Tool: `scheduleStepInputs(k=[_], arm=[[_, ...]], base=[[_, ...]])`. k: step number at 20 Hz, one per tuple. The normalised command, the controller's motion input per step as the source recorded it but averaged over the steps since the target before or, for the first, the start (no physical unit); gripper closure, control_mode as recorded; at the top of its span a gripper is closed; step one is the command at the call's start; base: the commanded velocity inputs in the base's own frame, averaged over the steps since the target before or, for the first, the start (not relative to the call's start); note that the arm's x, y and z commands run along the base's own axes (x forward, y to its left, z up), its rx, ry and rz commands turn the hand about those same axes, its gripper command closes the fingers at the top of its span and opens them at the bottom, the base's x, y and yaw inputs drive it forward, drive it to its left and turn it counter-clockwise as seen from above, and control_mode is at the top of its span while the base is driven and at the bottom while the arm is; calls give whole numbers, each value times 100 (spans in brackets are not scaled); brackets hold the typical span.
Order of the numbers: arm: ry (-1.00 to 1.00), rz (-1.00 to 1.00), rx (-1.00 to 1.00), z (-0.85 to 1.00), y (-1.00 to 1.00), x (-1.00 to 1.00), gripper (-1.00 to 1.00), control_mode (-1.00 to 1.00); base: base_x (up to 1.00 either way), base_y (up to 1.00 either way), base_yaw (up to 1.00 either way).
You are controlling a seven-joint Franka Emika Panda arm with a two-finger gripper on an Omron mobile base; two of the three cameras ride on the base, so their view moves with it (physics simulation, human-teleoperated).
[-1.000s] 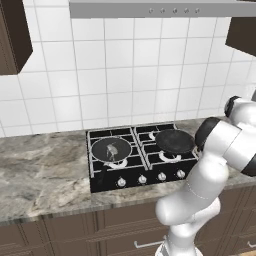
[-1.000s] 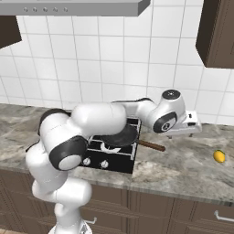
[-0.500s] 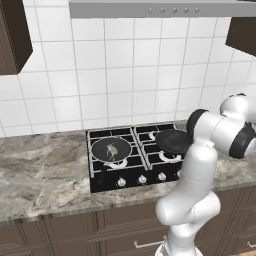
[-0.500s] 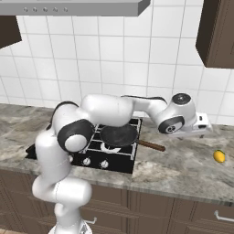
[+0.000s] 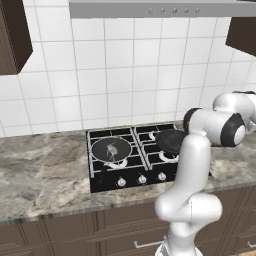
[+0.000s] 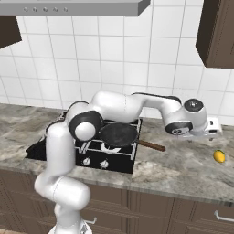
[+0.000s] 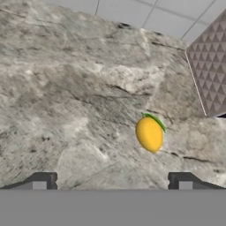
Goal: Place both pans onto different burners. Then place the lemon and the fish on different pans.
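Now the lemon (image 7: pixel 149 133) lies alone on the marble surface (image 7: pixel 66 97) toward its right end, light, firm, prone to rolling, best pinched across its middle by the wide-open, empty gripper (image 7: pixel 112 181).

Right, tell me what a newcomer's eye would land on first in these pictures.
First the white arm, stretched far to the right across the counter, its open end effector hanging above the marble, apart from the lemon lying there alone. Next the black cooktop under the tiled wall, with two pans on separate burners: the left pan holds the small grey fish, while the right pan looks empty.
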Motion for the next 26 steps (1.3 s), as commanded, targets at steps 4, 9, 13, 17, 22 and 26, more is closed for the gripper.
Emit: scheduleStepInputs(k=[4,9,13,17,22,26], arm=[[-1,0,0,-8,-25,9,-100,-100],[0,0,0,-19,-15,6,-100,-100],[0,0,0,-22,-16,9,-100,-100],[0,0,0,-20,-19,8,-100,-100],[0,0,0,-25,-15,6,-100,-100],[0,0,0,-26,-12,2,-100,-100]], base=[[0,0,0],[0,0,0],[0,0,0],[0,0,0],[0,0,0],[0,0,0]])
